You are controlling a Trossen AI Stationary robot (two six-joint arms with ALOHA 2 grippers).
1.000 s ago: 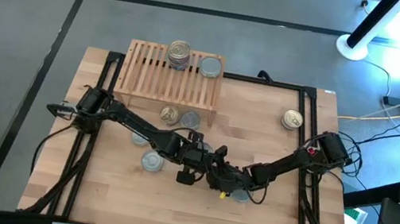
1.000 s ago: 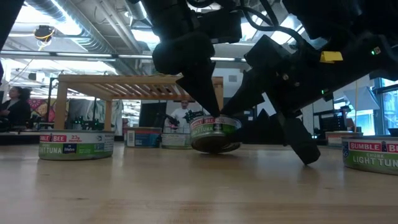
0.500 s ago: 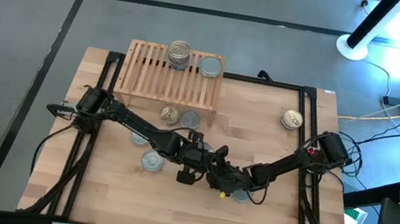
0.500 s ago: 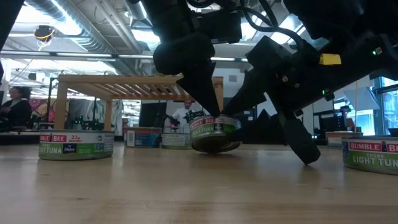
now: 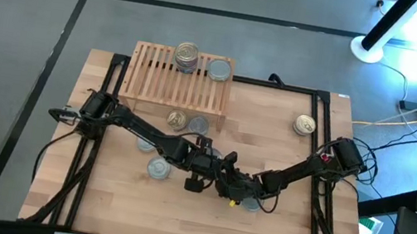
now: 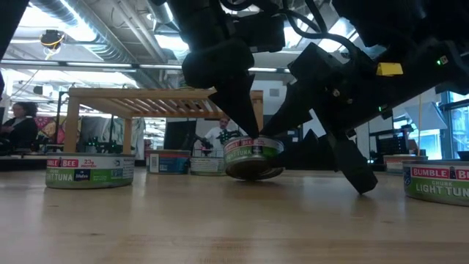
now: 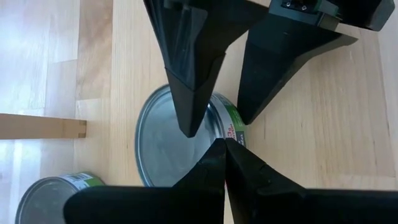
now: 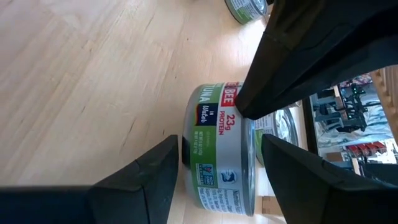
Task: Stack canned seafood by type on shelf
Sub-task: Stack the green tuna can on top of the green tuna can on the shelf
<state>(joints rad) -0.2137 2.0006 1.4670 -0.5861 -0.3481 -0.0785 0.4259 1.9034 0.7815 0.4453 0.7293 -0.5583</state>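
Observation:
A green-labelled tuna can with a silver lid (image 7: 165, 146) sits tilted at mid-table, under both grippers. My left gripper (image 7: 221, 146) is shut, its tips on the can's rim. My right gripper (image 8: 221, 142) is open and rolled on its side. One finger (image 6: 359, 183) is down at the tabletop and the other (image 7: 189, 93) reaches over the lid, so the can (image 8: 217, 149) lies between them. The slatted shelf (image 5: 155, 83) stands at the far edge with a stack of gold-lidded cans (image 5: 187, 55) and a silver-lidded can (image 5: 219, 70) on it. My left gripper presses its shut fingertips on the lid's rim (image 8: 244, 111), slanting down from above. The can (image 6: 253, 158) stands tilted: its underside shows toward the near edge and its lower edge (image 6: 256, 178) rests on the table. My right gripper: I cannot tell whether its fingers touch the can.
Loose cans lie on the table: a gold one (image 5: 304, 125) at the right, a silver one (image 5: 158, 168) left of the grippers, two (image 5: 177, 118) (image 5: 199, 124) under the shelf's front, and one (image 6: 440, 182) near my right arm. People show in the room beyond.

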